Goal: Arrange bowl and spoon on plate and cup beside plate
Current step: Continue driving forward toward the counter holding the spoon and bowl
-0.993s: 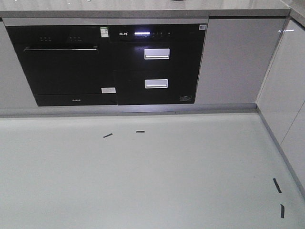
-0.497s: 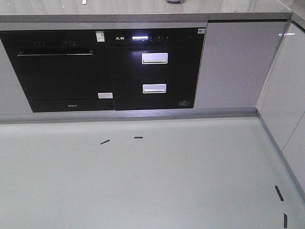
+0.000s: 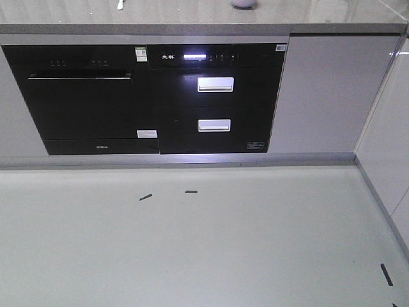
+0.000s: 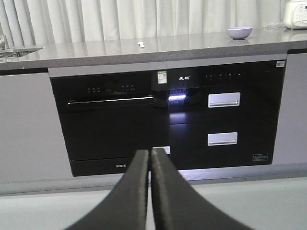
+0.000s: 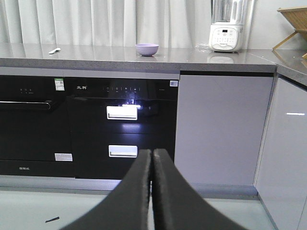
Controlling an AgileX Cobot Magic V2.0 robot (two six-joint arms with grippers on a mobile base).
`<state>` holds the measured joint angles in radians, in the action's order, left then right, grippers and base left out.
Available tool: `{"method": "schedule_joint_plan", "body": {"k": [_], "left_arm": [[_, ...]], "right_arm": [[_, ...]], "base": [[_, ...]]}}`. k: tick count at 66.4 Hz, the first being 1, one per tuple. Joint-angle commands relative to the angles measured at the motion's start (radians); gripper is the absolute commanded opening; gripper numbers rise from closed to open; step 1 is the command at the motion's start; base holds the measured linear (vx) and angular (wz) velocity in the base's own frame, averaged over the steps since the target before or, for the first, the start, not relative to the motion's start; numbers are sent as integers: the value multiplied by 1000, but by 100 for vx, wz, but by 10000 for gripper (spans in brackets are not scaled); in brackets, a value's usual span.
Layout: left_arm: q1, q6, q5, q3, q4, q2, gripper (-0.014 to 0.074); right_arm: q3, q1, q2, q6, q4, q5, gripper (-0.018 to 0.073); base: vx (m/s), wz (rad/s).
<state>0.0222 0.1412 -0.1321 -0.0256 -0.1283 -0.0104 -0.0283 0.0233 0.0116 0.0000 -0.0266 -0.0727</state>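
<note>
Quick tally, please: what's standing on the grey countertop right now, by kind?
purple bowl: 1
white spoon: 1
white blender-type appliance: 1
wooden rack: 1
Total: 4

- The counter is lying open between the spoon and the bowl, which are sitting well apart and leaving room to come down from above.
- A white blender is standing to the right of the bowl, well apart from it, and is bounding that side.
- A wooden rack is filling the far right corner.
- The curtain is hanging behind the counter and closing off the back.
- The floor is stretching open before the black appliance fronts, with only flat tape strips lying on it.
- White cabinets are walling in the right side.
</note>
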Motion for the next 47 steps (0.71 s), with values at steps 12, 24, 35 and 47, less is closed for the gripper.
{"method": "schedule_joint_plan", "body": {"k": [12, 24, 35, 47], "left_arm": [[1, 12, 67, 8, 1, -5, -6], [1, 12, 67, 8, 1, -5, -6], [1, 12, 67, 8, 1, -5, -6], [1, 12, 67, 8, 1, -5, -6]], "right_arm": [[-3, 1, 10, 0, -4, 73, -3], [-3, 1, 10, 0, -4, 73, -3], [-3, 1, 10, 0, -4, 73, -3], [-3, 1, 10, 0, -4, 73, -3]], "base": [[9, 4], [8, 2], [8, 3], [7, 3]]}}
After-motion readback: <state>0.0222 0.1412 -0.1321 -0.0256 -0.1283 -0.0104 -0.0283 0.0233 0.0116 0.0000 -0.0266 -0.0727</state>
